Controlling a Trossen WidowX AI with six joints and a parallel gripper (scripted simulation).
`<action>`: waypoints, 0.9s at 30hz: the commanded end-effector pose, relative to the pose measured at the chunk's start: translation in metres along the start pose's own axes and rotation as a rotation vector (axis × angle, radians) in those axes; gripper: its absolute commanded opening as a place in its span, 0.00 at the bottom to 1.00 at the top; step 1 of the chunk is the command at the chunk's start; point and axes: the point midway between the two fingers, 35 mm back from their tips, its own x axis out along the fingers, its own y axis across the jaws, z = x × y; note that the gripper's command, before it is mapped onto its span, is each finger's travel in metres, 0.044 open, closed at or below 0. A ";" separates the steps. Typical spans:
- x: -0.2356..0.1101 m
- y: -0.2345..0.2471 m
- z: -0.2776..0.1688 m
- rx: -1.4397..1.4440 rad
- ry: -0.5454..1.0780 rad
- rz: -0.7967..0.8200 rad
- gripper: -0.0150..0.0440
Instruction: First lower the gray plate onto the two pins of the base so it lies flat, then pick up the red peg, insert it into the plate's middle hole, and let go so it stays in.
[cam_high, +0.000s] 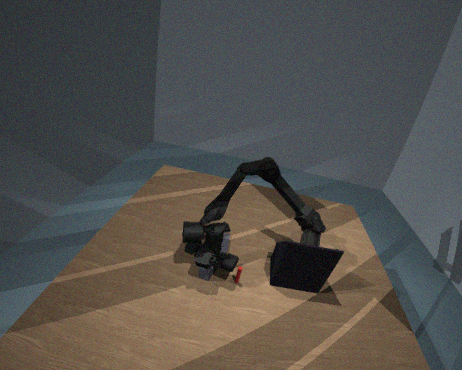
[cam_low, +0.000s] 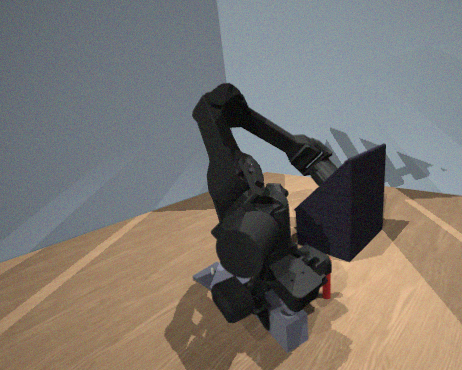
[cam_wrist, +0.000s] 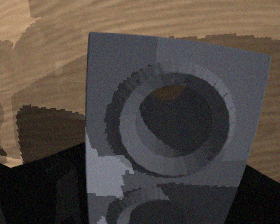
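1. Table (cam_high: 125, 310) first: wood-grain top, everything sits near its middle.
2. Arm (cam_high: 280, 185) rises from behind a dark box (cam_high: 302, 265), arches up to a high elbow and folds steeply down, so the wrist points pretty much straight at the table.
3. Gripper (cam_wrist: 159, 168) is down low over the gray plate (cam_wrist: 175, 72). In the wrist view a dark finger sits against each long edge of the plate, so I'd say the jaws are clamped on it, roughly half closed.
4. The relation that matters: the plate is right under and between the jaws, not off to a side. Its long axis runs up-down in the wrist view, so the fingers pinch across the short width. The big round hole is about centred, with a second one partly showing nearer the wrist.
5. Plate looks to be on the table, not on the pins yet. The flat base (cam_low: 205, 276) peeks out just beside it, on the far side of the gripper in the exterior view, so the next move is probably lift and carry over.
6. Red peg (cam_high: 239, 274) stands upright just beside the gripper, toward the box, untouched.
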 end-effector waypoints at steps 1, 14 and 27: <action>0.000 0.000 0.000 -0.003 0.004 -0.002 0.31; -0.024 -0.004 0.004 -0.004 -0.001 -0.002 0.25; -0.064 -0.008 0.007 -0.004 -0.006 -0.002 0.25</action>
